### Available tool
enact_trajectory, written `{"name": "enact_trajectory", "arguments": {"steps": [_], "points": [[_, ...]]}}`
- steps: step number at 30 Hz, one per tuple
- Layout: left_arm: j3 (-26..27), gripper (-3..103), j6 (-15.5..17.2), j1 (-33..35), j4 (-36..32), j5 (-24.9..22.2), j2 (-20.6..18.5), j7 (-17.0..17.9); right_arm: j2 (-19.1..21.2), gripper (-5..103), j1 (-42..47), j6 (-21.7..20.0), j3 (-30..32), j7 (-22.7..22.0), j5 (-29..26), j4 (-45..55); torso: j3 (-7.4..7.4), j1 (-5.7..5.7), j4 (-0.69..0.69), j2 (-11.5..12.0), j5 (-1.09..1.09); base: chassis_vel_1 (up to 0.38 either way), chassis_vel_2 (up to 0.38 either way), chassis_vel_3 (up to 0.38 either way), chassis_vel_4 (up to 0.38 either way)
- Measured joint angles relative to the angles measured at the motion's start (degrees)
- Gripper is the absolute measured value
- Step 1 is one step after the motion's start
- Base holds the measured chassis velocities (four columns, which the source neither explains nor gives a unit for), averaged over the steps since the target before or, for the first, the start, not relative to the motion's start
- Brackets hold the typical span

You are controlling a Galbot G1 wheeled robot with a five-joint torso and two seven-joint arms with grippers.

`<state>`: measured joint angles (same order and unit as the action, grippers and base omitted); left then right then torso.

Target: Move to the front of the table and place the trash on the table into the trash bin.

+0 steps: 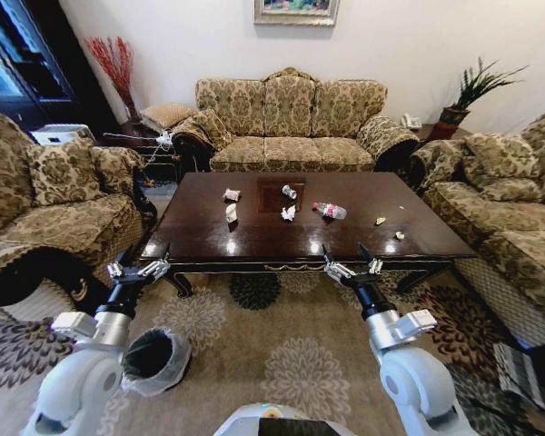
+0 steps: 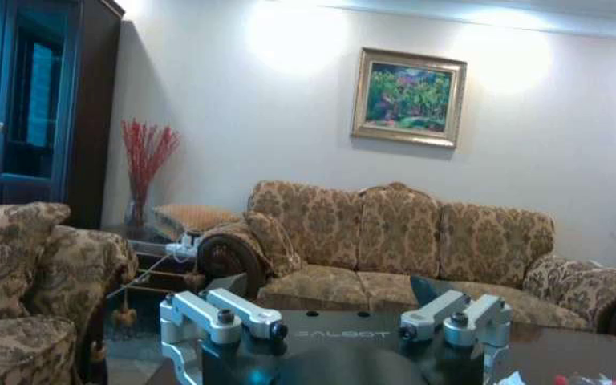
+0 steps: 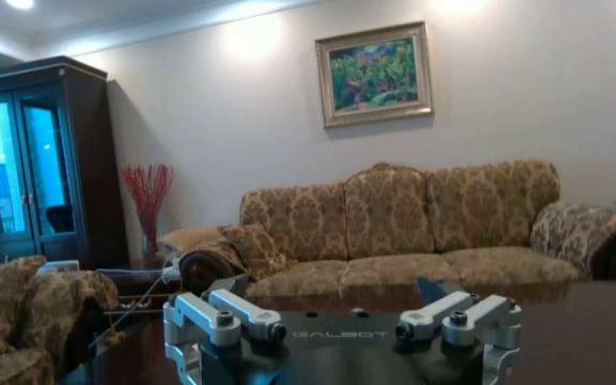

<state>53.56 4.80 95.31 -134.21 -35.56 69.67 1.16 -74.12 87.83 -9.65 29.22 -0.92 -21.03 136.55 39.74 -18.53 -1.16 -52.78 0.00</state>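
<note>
Head view: the table (image 1: pixel 254 238) lies at 12 o'clock before the robot, bearing the trash, namely paper wads (image 1: pixel 231 213), a silver can (image 1: pixel 290 192), a red-labelled bottle (image 1: pixel 330 211) and pale scraps (image 1: pixel 381 221) toward 2 o'clock. The left gripper (image 1: pixel 138 270), fingers spread apart and empty, hovers at 10 o'clock off the table's near edge; the right gripper (image 1: pixel 352 268), likewise spread and empty, hovers at 1 o'clock. The trash bin (image 1: pixel 155 359) stands on the carpet (image 1: pixel 300 363) at 8 o'clock, just beside the left arm.
</note>
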Motion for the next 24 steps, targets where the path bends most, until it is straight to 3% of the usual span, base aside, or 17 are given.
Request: {"name": "enact_trajectory", "arguments": {"steps": [3,7,8,10,16,20,23,24], "points": [[-0.17,100,0.71,0.33,-0.78,-0.39,0.94,0.25,-1.29,100,0.07,-0.11,-1.52,-0.01,0.61,0.12,0.0,0.0,0.01,0.0,0.0,0.0,0.0,0.0,0.0],[-1.76,100,7.06,3.23,-5.05,-1.95,8.74,0.66,-2.33,100,-0.22,-0.05,-2.25,0.87,2.17,-0.12,0.0,0.0,-0.04,0.0,-0.02,0.0,0.0,0.0,0.0],[-1.33,100,7.07,3.97,-4.22,-0.83,9.99,0.41,-2.12,100,-0.23,-0.01,-1.54,0.91,2.12,-0.24,0.0,0.0,-0.02,0.0,0.07,0.0,0.0,0.0,0.0],[-0.57,100,6.49,4.25,-1.67,-0.26,9.76,0.34,-1.61,100,-0.24,0.02,-0.49,0.87,1.77,-0.4,0.0,0.01,-0.03,0.0,0.03,0.0,0.0,0.0,0.0],[4.54,100,3.01,2.62,13.98,-2.21,1.33,-0.7,2.84,100,-0.73,0.09,8.57,0.4,-3.83,-2.01,0.0,0.0,0.0,0.0,-0.03,0.0,0.0,0.0,0.0],[7.02,100,1.29,1.88,20.18,-2.13,-2.01,-1.53,5.19,100,-1.58,0.07,12.88,0.75,-6.5,-3.9,0.01,0.0,-0.01,0.0,-0.01,0.0,0.0,0.0,0.0],[7.44,100,-1.71,0.87,31.0,2.18,-6.58,-4.08,7.1,100,-1.96,0.24,16.25,2.1,-7.87,-6.29,0.01,0.0,0.01,0.0,0.01,0.0,0.0,0.0,0.0],[7.44,100,-1.71,0.87,31.0,2.18,-6.58,-4.08,7.1,100,-1.96,0.24,16.25,2.1,-7.87,-6.29,0.01,0.0,0.01,0.0,0.01,0.0,0.0,0.0,0.0]]}}
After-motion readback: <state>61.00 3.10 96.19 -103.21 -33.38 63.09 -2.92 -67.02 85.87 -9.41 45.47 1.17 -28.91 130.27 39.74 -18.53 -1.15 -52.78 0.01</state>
